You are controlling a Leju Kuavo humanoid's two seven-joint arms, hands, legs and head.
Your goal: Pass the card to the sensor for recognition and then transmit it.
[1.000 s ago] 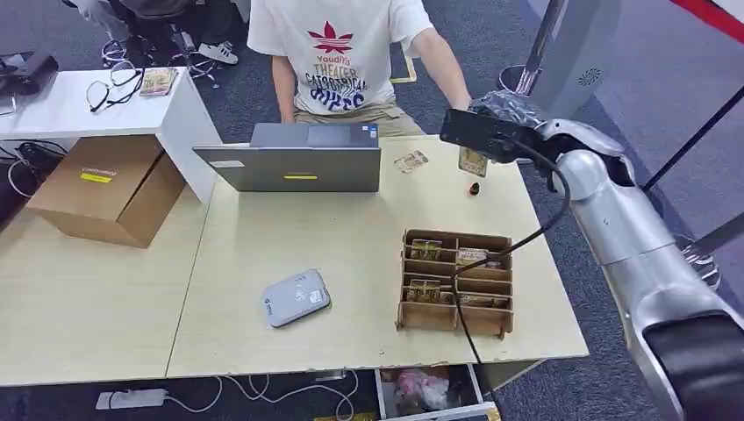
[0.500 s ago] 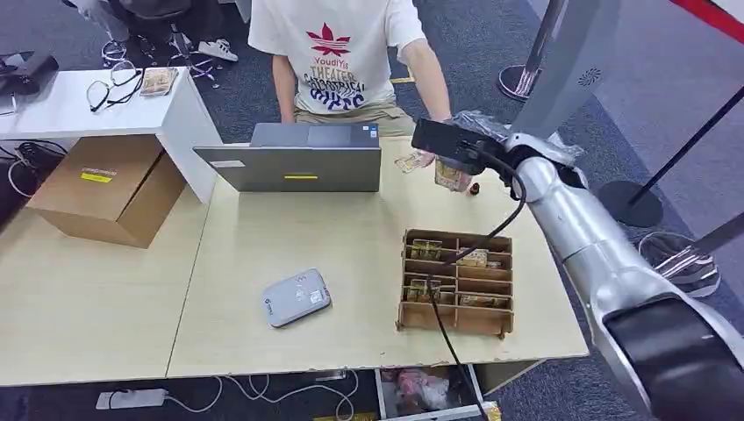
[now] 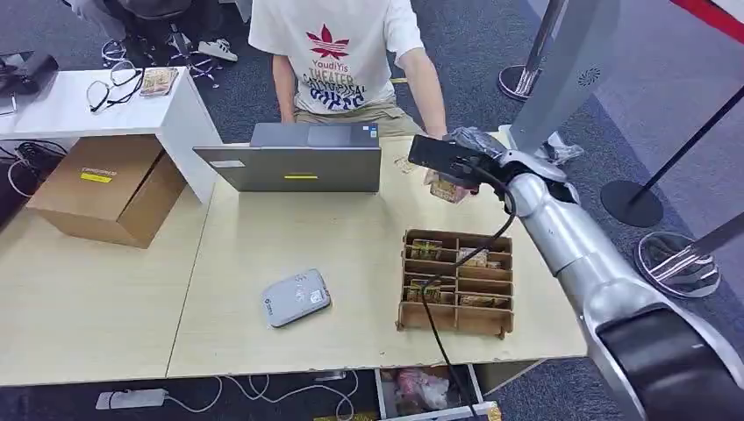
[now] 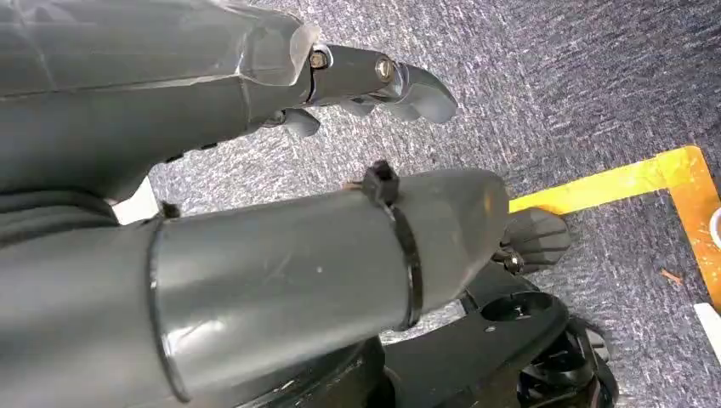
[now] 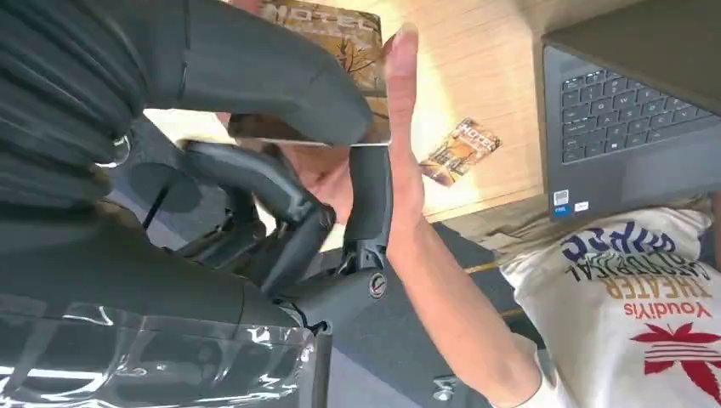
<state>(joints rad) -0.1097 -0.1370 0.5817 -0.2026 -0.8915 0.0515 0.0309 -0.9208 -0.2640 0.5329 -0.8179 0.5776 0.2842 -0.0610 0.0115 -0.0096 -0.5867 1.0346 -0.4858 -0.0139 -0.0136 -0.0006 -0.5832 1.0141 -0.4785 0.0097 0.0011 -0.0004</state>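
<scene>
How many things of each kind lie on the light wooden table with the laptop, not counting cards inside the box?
Grey laptop: 1
Grey flat card reader: 1
Brown wooden compartment box: 1
Loose brown printed card: 1
Small dark red object: 1
Total: 5

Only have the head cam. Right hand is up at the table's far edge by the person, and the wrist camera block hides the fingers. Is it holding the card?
Observer: Yes. In the right wrist view the right hand pinches the card under its thumb.
Operator: Person taking it?
Observer: The person's hand is around the card, thumb along one edge and fingers behind it.
Operator: That thing on the table by the laptop?
Observer: A second card, lying flat beside the laptop.
Operator: Left hand?
Observer: The left hand hangs over grey carpet, holding nothing.
</scene>
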